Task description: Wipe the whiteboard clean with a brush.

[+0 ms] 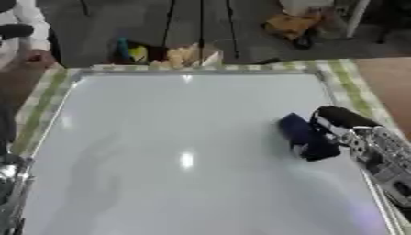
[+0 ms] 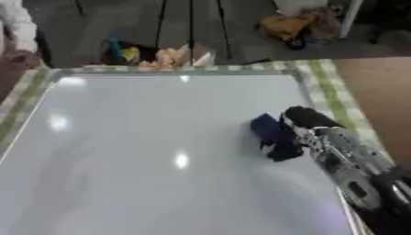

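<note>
A large whiteboard covers most of the table, its surface white with faint grey smears at the lower left. A dark blue brush lies on the board near its right edge. My right hand comes in from the lower right and is curled round the brush, holding it against the board. A sliver of my left arm shows at the lower left edge; its fingers are just in view at the far left edge.
A green-and-white checked cloth shows around the board's edges. Beyond the far edge sit small coloured objects. A person's sleeve is at the upper left corner. Yellow clutter lies on the floor behind.
</note>
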{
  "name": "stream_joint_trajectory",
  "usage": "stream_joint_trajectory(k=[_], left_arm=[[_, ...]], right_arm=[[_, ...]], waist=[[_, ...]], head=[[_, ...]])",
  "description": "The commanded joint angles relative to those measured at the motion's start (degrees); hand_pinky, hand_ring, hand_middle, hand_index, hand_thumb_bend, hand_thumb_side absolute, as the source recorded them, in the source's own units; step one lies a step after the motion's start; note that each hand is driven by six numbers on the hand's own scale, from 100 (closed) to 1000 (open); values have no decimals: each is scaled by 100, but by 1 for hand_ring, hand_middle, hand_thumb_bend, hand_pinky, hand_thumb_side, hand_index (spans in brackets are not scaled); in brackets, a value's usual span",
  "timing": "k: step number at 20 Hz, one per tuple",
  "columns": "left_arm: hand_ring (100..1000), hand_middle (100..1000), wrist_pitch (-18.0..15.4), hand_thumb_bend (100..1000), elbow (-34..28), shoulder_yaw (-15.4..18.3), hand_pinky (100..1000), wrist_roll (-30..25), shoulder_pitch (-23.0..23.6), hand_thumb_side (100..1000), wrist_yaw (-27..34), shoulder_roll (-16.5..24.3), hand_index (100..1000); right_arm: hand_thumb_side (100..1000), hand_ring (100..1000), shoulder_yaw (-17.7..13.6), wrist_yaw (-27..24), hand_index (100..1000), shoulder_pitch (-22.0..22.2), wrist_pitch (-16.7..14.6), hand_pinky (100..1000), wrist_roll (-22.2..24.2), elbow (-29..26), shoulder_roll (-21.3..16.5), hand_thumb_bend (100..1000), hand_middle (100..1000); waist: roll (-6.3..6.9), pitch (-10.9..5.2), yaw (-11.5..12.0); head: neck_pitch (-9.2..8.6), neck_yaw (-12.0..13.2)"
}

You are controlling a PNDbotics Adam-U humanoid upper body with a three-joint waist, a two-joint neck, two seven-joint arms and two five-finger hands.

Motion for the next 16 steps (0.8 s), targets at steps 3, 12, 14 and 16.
stream_joint_trajectory(k=[3, 12, 14, 16], left_arm=[[796, 776, 3, 131, -97, -3, 666, -15, -72, 1000, -15, 44, 738], [797, 776, 16, 130, -97, 0, 668, -7, -73, 1000, -23, 38, 737], [796, 776, 17, 130, -97, 2, 668, -3, -76, 1000, -23, 39, 737], [797, 776, 17, 129, -97, -2, 668, -5, -81, 1000, -22, 35, 737]], right_arm=[[456, 667, 31, 102, 223, -26, -119, 496, 193, -112, -66, 100, 370], [481, 645, 108, 73, 233, 88, -151, 475, 336, -470, -120, 100, 334], [479, 639, 124, 69, 230, 104, -154, 469, 350, -513, -126, 100, 327], [477, 638, 145, 58, 241, 112, -156, 467, 369, -548, -127, 100, 328]], waist=[[-14, -143, -10], [-6, -149, -33], [-5, -148, -32], [-6, -145, -29]], head=[[-18, -21], [54, -20], [59, -24], [59, -26]])
